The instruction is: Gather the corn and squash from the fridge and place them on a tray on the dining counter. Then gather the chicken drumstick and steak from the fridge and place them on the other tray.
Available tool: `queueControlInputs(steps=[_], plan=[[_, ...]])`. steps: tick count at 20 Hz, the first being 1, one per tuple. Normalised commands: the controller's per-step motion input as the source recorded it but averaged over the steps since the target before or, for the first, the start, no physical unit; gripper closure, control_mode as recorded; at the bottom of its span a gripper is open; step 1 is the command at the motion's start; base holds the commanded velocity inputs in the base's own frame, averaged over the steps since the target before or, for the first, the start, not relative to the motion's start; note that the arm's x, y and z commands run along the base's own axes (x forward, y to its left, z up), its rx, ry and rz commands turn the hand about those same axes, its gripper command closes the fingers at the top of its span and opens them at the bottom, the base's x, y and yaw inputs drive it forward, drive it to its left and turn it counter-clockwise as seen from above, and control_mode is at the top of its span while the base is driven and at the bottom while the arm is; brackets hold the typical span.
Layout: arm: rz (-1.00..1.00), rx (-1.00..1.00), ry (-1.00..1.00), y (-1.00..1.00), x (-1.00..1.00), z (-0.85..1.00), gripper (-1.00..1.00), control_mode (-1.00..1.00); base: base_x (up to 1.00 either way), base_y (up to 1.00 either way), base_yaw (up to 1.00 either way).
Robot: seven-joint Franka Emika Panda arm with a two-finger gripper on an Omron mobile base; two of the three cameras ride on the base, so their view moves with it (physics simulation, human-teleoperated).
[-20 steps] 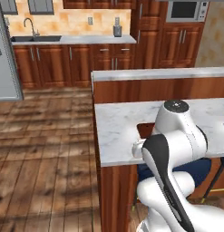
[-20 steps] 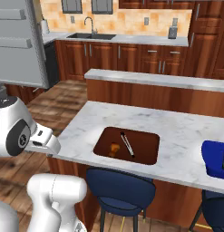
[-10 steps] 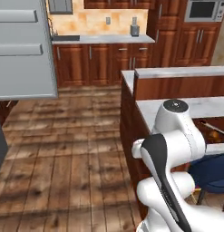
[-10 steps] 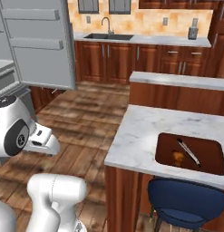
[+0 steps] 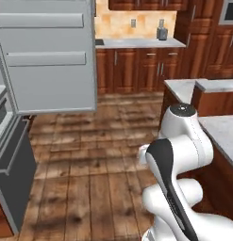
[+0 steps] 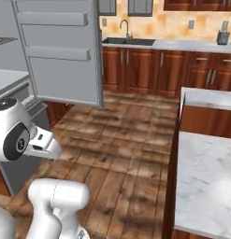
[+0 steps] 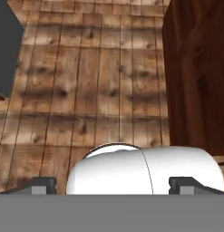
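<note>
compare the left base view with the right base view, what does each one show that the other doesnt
Left base view alone: a corner of a built-in oven at top right.

Right base view alone: the sink faucet on the back counter, and a wide stretch of the marble dining counter.

Both: the open grey fridge door, the wood floor, the cherry base cabinets and the dark canister on the back counter.
</note>
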Motion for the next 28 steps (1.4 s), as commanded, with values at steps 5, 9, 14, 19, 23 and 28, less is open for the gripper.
queueControlInputs(steps=[5,9,14,19,23,28], plan=[[0.00,0.00,0.00,0.00,0.00,0.00,-1.00,1.00,1.00,0.75,0.17],[0.00,0.00,0.00,0.00,0.00,0.00,-1.00,1.00,0.91,0.33,0.41],[0.00,0.00,0.00,0.00,0.00,0.00,-1.00,1.00,0.79,0.15,0.49],[0.00,0.00,0.00,0.00,0.00,0.00,-1.00,1.00,0.71,0.11,0.52],[0.00,0.00,0.00,0.00,0.00,0.00,-1.00,1.00,0.73,0.07,0.53],[0.00,0.00,0.00,0.00,0.00,0.00,-1.00,1.00,0.56,-0.03,0.50]])
